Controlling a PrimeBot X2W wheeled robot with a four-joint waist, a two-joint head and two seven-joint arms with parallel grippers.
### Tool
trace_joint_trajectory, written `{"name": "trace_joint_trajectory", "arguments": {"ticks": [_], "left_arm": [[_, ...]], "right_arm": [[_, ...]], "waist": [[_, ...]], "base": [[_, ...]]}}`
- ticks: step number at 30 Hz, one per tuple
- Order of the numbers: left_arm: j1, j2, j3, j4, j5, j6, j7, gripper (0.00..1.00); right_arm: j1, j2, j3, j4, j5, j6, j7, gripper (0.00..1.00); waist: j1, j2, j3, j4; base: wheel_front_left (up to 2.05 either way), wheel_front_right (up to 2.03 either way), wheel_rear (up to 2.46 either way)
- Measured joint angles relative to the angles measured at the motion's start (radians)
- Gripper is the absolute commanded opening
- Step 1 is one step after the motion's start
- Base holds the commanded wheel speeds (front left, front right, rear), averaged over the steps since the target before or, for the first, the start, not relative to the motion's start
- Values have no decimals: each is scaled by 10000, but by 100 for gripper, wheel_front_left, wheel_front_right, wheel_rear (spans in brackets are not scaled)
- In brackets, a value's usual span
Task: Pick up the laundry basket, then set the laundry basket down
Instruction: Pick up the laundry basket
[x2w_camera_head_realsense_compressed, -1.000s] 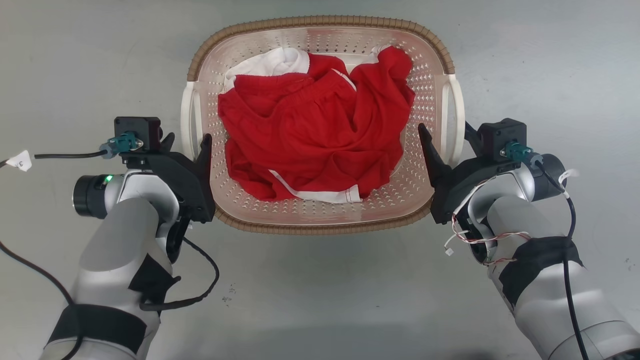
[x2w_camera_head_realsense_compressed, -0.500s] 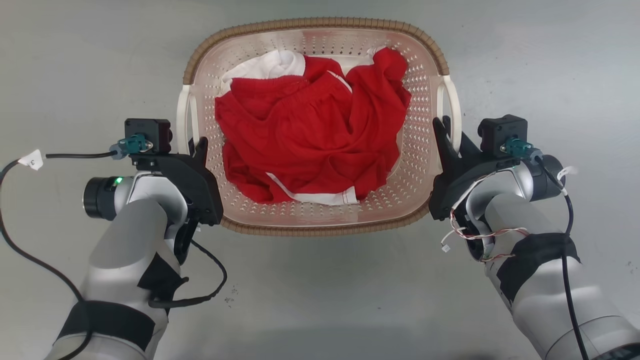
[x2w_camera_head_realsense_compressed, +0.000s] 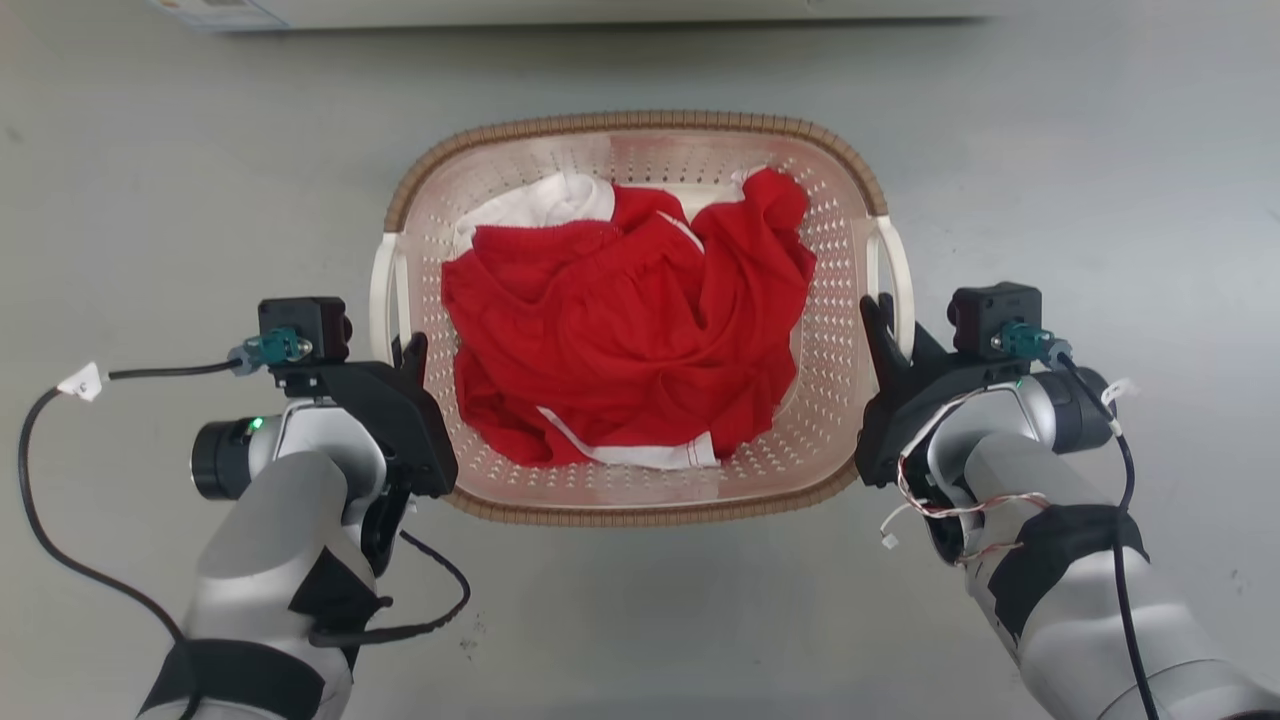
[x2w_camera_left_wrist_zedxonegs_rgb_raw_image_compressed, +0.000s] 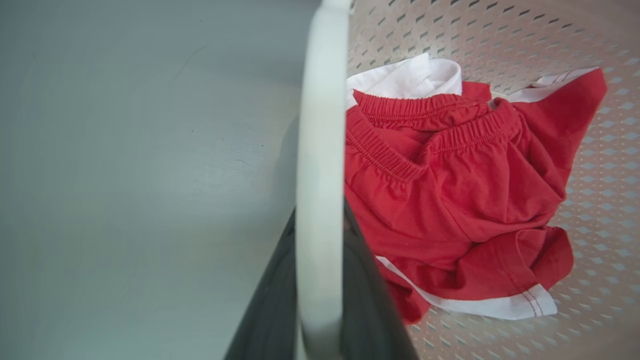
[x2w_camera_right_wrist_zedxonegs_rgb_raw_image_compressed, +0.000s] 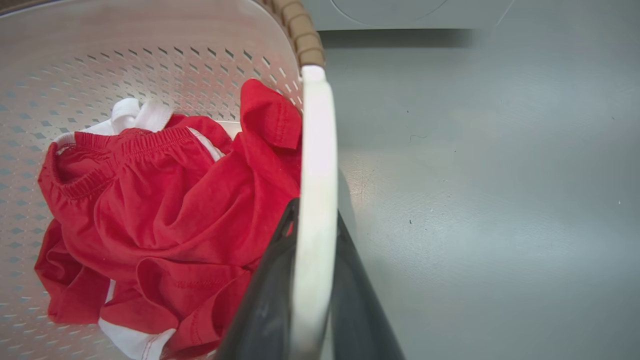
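Observation:
The laundry basket (x2w_camera_head_realsense_compressed: 640, 122) sits centred in the head view, pinkish perforated walls under a brown woven rim, holding red clothes (x2w_camera_head_realsense_compressed: 620, 330) with white trim. My left gripper (x2w_camera_head_realsense_compressed: 405, 348) is shut on the basket's white left handle (x2w_camera_head_realsense_compressed: 384, 290), and my right gripper (x2w_camera_head_realsense_compressed: 885, 312) is shut on the white right handle (x2w_camera_head_realsense_compressed: 897, 275). The left wrist view has the handle (x2w_camera_left_wrist_zedxonegs_rgb_raw_image_compressed: 320, 125) running between the dark fingers of the left gripper (x2w_camera_left_wrist_zedxonegs_rgb_raw_image_compressed: 320, 222). In the right wrist view the handle (x2w_camera_right_wrist_zedxonegs_rgb_raw_image_compressed: 317, 140) likewise passes between the fingers of the right gripper (x2w_camera_right_wrist_zedxonegs_rgb_raw_image_compressed: 315, 212). Whether the basket touches the floor I cannot tell.
Grey floor (x2w_camera_head_realsense_compressed: 1050, 150) surrounds the basket on all sides. A pale appliance edge (x2w_camera_head_realsense_compressed: 600, 10) runs along the top of the head view, and its grey base (x2w_camera_right_wrist_zedxonegs_rgb_raw_image_compressed: 390, 12) lies beyond the basket. A black cable (x2w_camera_head_realsense_compressed: 60, 520) loops beside my left arm.
Both grippers went from open astride the handles to shut on them. The camera has shifted, so the basket sits lower and smaller in the picture and the appliance edge has come in at the top.

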Motion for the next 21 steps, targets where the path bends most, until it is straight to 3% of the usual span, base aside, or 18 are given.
{"name": "trace_joint_trajectory", "arguments": {"ticks": [21], "left_arm": [[1466,-182,-265,309,-50,-84,270,0]], "right_arm": [[1428,130,391,662,984,265,265,0]], "waist": [[-1,-1,-2403,-29]], "base": [[0,0,0]]}}
